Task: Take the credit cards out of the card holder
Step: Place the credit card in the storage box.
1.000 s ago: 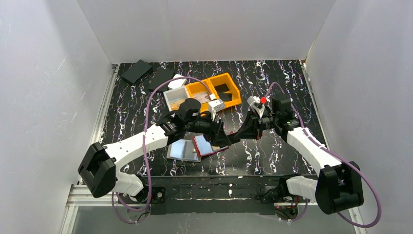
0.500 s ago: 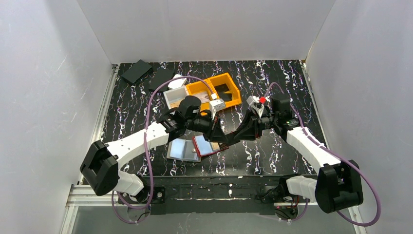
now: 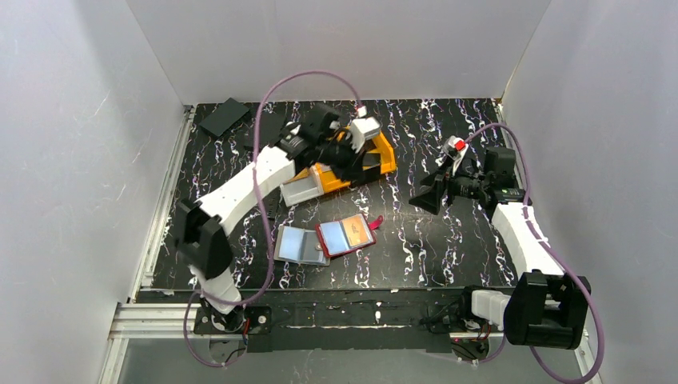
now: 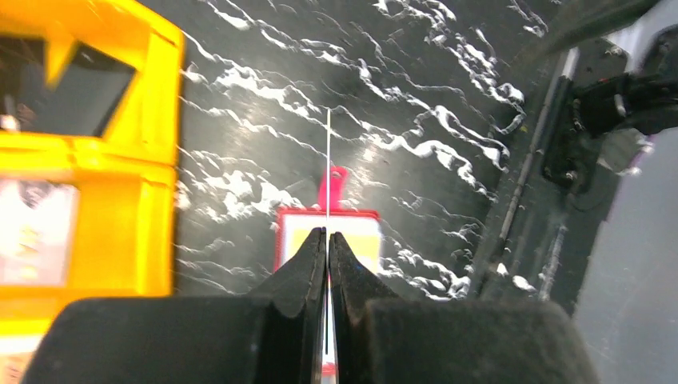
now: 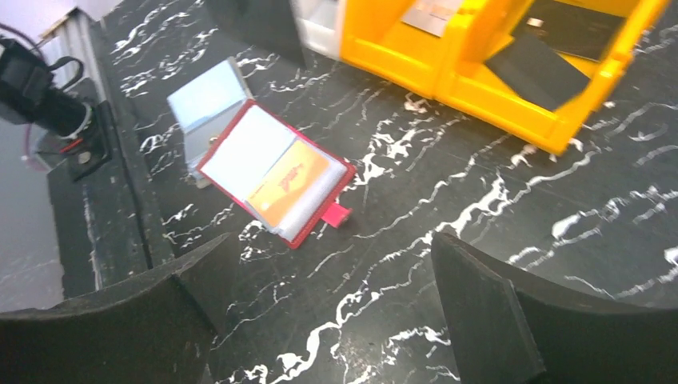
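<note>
The red card holder (image 3: pixel 345 236) lies open on the black mat, an orange credit card (image 5: pixel 292 180) showing in its clear sleeve and a pink tab (image 5: pixel 338 214) at its edge. My left gripper (image 4: pixel 328 234) is raised near the yellow bin, shut on a thin credit card (image 4: pixel 328 160) seen edge-on, with the card holder (image 4: pixel 364 240) on the mat beyond it. In the top view the left gripper (image 3: pixel 349 162) hangs over the bin. My right gripper (image 5: pixel 332 272) stands wide open with nothing in it, to the right of the card holder (image 5: pixel 272 172); from above, the right gripper (image 3: pixel 424 196) is apart from it.
A pale blue-grey flat item (image 3: pixel 300 244) lies against the holder's left side. The yellow bin (image 3: pixel 376 156) holds dark flat pieces, with a white tray (image 3: pixel 304 190) beside it. Two black flat items (image 3: pixel 224 116) rest at the back left. White walls enclose the mat.
The left gripper shut on a card at the holder, then swung up and back toward the yellow bin. The right gripper opened, let go of the holder and drew back to the right.
</note>
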Tool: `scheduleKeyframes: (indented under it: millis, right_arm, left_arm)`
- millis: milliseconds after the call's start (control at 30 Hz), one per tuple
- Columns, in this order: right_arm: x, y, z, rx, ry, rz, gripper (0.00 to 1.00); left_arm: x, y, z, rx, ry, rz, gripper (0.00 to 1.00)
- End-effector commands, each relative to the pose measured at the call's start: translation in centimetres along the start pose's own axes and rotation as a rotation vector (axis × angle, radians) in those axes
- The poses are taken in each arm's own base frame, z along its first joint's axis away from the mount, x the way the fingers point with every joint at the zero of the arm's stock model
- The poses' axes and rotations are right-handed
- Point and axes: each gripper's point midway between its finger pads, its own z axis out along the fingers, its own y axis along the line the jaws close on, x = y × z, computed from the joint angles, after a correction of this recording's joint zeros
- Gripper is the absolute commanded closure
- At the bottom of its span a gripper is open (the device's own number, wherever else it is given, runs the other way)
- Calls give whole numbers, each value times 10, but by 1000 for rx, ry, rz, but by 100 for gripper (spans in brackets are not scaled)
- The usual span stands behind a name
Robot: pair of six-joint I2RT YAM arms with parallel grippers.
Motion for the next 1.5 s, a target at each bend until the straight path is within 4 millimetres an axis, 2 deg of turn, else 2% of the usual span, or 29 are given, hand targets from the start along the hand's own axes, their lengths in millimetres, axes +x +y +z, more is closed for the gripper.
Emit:
scheduleKeyframes:
  millis: [0,167,300,567,700,1033,1400,1467]
  right_arm:
    - [-3,-12,-10,108,-4,-22,2]
    - [-1,-12,-12,123,-17,-21,2]
    - [-1,-12,-12,118,-26,-15,2]
    - [0,-12,-10,103,-31,3,2]
    - [0,-12,-10,102,-32,7,2]
    - [1,-12,-10,89,-37,25,2]
    - [2,-11,-10,79,-45,40,2]
    - [2,-11,-10,78,-46,41,2]
  left_arm:
    - [-19,42,18,-44,113,141,100]
    - [-44,92,50,-79,116,197,100]
    - [-57,122,73,-105,91,259,100]
    - [-79,162,93,-192,-37,333,100]
    - [-83,172,102,-186,-71,341,100]
    - [-57,194,126,-182,-38,335,100]
    - [-26,197,127,-149,-24,271,100]
    - [-26,197,124,-151,-38,272,100]
